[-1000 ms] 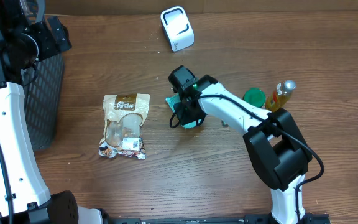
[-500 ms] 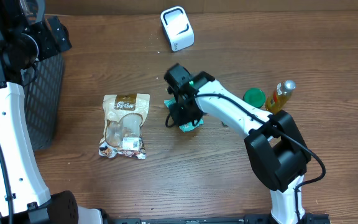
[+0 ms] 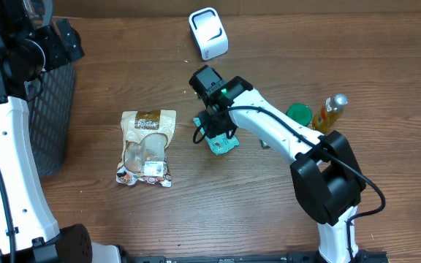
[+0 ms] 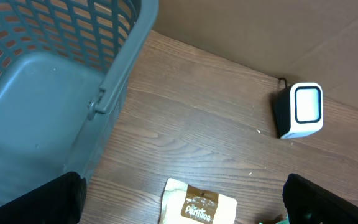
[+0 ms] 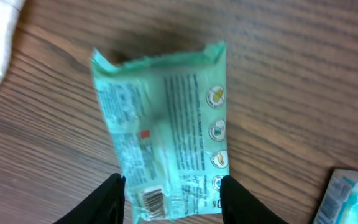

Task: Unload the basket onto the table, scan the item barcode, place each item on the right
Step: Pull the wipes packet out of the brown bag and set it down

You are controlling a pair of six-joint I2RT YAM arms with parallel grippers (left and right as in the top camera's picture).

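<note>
Ok, your R fingers (image 5: pixel 107 202) stand part-open low over the desk (image 3: pixel 254 212), one tip either side of the teal pack (image 5: pixel 166 124), at the end nearest the wrist cam. The pack lies flat on the wood, print side up. The tips sit right at its edges and nothing looks pinched; whether they touch the film, can't tell.

The barcode (image 5: pixel 153 200) faces up at that same end, betw. the tips, digits too small to read. Rest of the print: dense small text, a red mark, four round icons down one edge, none legible.

From overhead the pack sits mid-desk under the R wrist, w/ the white scanner (image 3: pixel 208 33) well apart toward the far edge, rounded window showing.

Your L fingers (image 4: pixel 48 202) are spread wide, holding nothing, up above the grey basket (image 4: pixel 42 93) and the desk.

A snack bag (image 3: pixel 147 147) lies left of the teal pack, apart from it: brown label w/ white script starting "P", rest unclear, small white sticker near its lower end.

Right of the R arm, a green round lid (image 3: pixel 298 113) sits next to an amber bottle (image 3: pixel 329 111). The R wrist cam also catches the corner of a pale blue-white pack (image 5: pixel 353 196) w/ a "K".
</note>
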